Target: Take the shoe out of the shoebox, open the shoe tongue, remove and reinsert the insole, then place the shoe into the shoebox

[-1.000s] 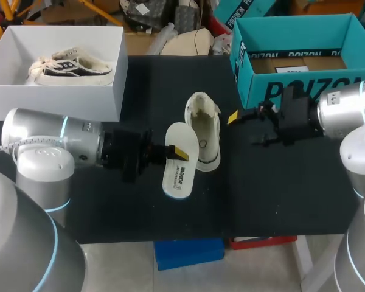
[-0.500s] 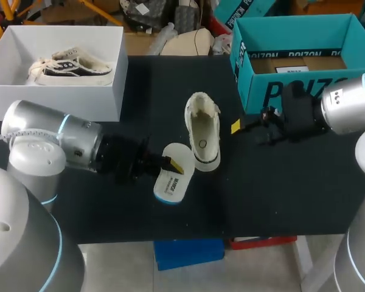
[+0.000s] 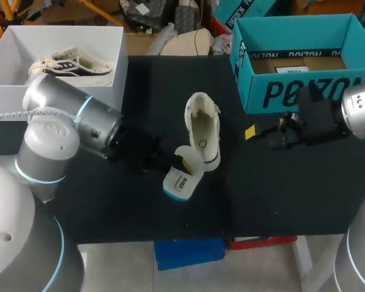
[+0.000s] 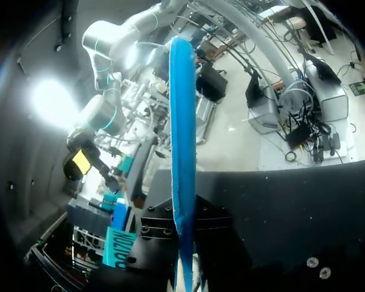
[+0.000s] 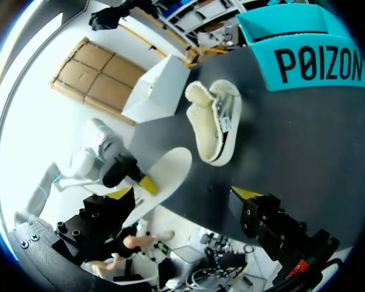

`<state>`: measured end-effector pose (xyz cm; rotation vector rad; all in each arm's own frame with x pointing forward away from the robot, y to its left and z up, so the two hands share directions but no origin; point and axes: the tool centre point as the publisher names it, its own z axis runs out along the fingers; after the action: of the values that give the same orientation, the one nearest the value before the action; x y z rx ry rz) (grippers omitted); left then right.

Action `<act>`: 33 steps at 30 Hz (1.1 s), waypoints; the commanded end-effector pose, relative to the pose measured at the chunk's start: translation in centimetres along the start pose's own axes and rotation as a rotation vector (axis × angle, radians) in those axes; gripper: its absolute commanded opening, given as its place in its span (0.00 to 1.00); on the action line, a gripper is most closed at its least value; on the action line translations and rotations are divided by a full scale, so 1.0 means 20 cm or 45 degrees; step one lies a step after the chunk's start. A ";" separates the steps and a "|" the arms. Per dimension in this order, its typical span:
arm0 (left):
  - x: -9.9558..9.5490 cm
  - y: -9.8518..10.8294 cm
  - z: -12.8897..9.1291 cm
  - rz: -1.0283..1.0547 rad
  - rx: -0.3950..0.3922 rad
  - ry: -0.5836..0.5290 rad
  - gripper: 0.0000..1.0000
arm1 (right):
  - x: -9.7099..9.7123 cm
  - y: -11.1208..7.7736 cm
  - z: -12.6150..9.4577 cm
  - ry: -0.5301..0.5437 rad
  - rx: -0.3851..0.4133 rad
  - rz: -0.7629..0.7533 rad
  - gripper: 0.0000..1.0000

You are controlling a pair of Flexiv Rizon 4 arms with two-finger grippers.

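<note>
Open table (image 3: 274, 188) right of shoe (image 3: 202, 131), insole (image 3: 184, 176) crowding its near-left

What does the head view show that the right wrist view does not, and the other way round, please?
Only the head view shows the dark-and-white sneaker lying inside the white shoebox; the wrist view sees that box only from outside. Only the right wrist view shows the right gripper with both yellow tips spread apart and nothing between them. Both show the cream shoe on the black table, the insole held by the left gripper, and the teal box.
</note>
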<state>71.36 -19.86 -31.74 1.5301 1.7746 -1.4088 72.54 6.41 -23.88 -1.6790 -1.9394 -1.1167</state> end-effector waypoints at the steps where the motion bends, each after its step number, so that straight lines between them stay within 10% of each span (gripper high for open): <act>1: -0.04 0.11 0.08 0.004 0.050 0.169 0.00 | 0.00 0.00 -0.02 0.000 0.001 -0.001 1.00; 33: -0.03 0.67 0.16 -0.057 -0.028 0.257 0.00 | 0.00 0.00 -0.02 0.000 0.001 -0.001 1.00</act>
<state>81.69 -23.74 -37.25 1.6771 1.9465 -1.2734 72.34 6.19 -23.74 -1.6775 -1.9394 -1.1199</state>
